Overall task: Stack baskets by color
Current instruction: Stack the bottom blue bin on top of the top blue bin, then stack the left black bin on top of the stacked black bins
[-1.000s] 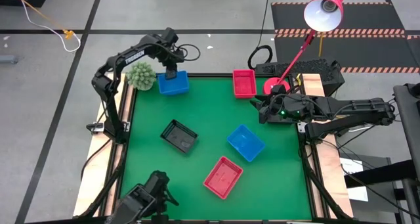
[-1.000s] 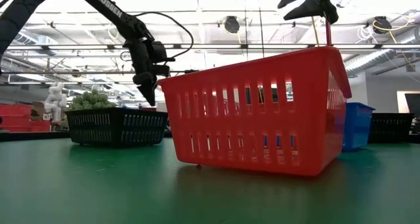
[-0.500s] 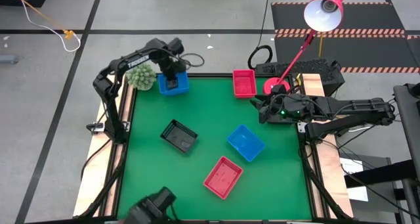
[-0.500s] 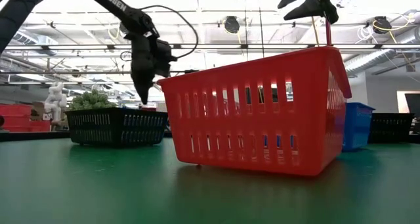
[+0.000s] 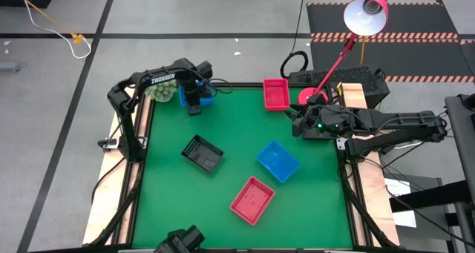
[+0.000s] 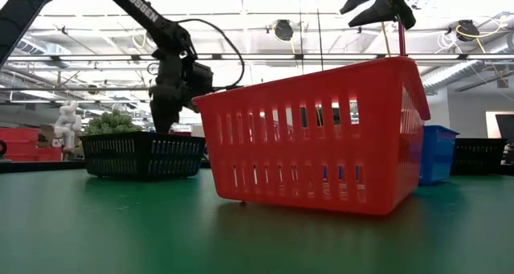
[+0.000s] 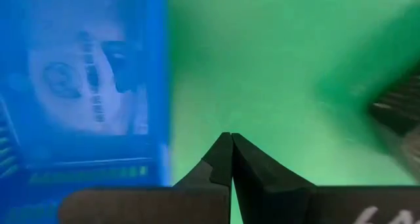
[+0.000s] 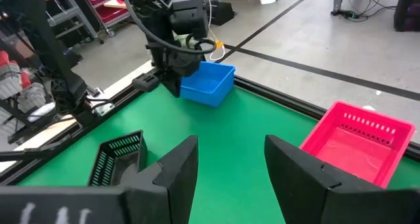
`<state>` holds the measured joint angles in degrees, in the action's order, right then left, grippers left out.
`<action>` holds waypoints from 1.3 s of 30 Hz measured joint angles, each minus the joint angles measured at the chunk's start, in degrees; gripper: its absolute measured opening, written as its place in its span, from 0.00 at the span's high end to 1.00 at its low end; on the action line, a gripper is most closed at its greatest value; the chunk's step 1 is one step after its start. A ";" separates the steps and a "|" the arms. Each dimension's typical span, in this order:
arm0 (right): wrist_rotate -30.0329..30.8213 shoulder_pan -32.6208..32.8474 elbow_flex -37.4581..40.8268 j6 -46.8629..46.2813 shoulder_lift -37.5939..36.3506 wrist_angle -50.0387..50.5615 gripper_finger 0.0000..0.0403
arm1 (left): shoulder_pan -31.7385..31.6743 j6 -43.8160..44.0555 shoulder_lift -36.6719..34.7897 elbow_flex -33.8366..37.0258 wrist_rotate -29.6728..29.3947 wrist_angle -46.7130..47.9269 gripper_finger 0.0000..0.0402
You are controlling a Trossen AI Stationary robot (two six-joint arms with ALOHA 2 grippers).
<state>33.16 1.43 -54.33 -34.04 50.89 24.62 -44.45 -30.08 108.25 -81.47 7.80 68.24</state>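
In the high view, a green fuzzy plant ball sits at the upper left corner of the green table, just beside a blue basket; a red lamp leans over the upper right. Other baskets lie apart: a red-pink basket at the upper edge, a black basket centre-left, a second blue basket in the middle, a second red-pink basket below it. The left gripper, fingers pinched together on nothing, hangs at the blue basket's near edge; a second ago it stood half open above that basket. The right gripper waits partly open at mid-right, unchanged.
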 joint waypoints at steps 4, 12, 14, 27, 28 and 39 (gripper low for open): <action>0.00 0.00 -0.01 0.24 0.00 0.14 0.58 | -0.29 -0.99 0.02 1.09 -3.77 -3.72 0.99; -0.23 0.00 -0.02 0.26 0.00 0.11 0.58 | -1.88 -3.15 0.02 1.13 -7.32 -6.99 0.98; -0.26 0.00 -0.02 0.26 0.00 0.09 0.58 | -2.29 -3.22 0.02 1.13 -7.16 -7.05 0.99; -0.43 0.00 0.00 0.21 0.00 -4.09 0.58 | -1.21 1.66 -4.39 1.09 -6.10 -4.51 0.99; -0.43 0.00 0.00 0.15 0.00 -4.86 0.58 | -0.58 2.60 -5.49 1.07 -5.16 -4.64 0.99; -8.65 0.02 0.00 -8.32 0.01 -5.94 0.58 | 9.94 15.04 -16.37 1.03 2.77 -4.91 0.99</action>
<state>24.52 1.45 -54.33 -42.36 50.90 18.68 -34.50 -15.04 91.88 -80.43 10.57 63.32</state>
